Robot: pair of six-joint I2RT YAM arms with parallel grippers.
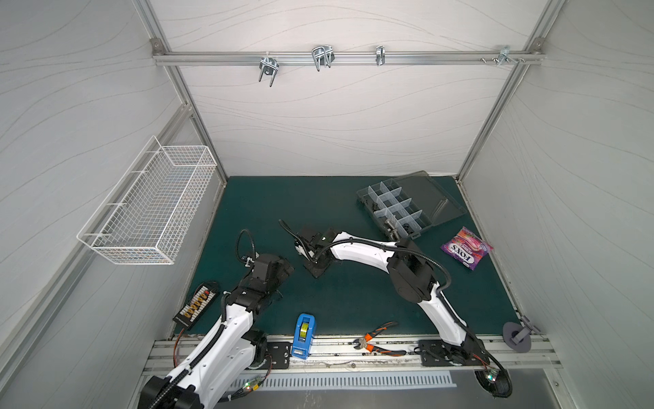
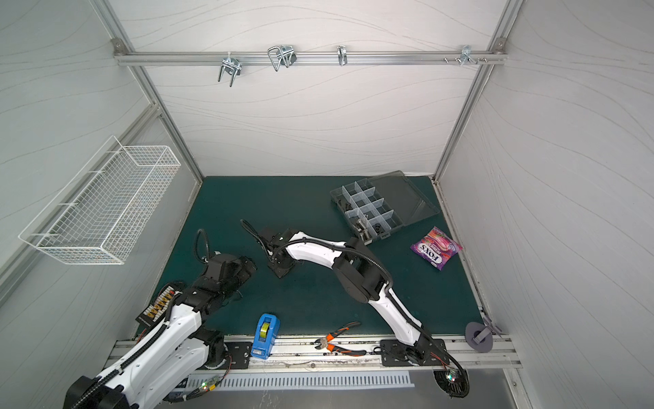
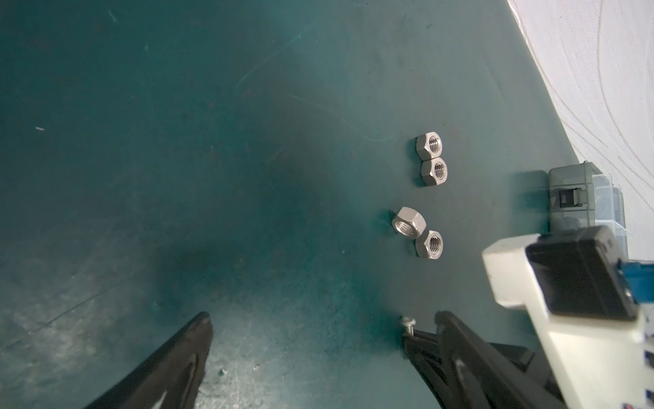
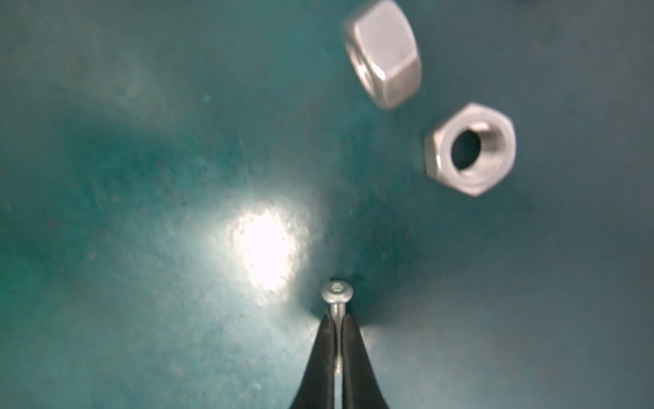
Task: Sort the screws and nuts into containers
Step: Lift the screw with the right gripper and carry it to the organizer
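Nuts (image 3: pixel 430 144): four silver hex ones lie loose on the green counter (image 3: pixel 177 141), mid-scene, w/ the right hand (image 4: pixel 338 317) just beside them, pinching a thin silver screw (image 4: pixel 337 293). Left hand (image 3: pixel 322 315) spread, empty. Organizer box (image 1: pixel 396 209), far right, lid open, already holds bolts (image 1: pixel 390 226) & black bits in its near compartments. Prob. part done: screw + 4 nuts left.

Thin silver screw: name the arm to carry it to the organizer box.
Right. The right gripper is shut on the thin silver screw, and the organizer box sits on that arm's side. The left gripper is open and empty.
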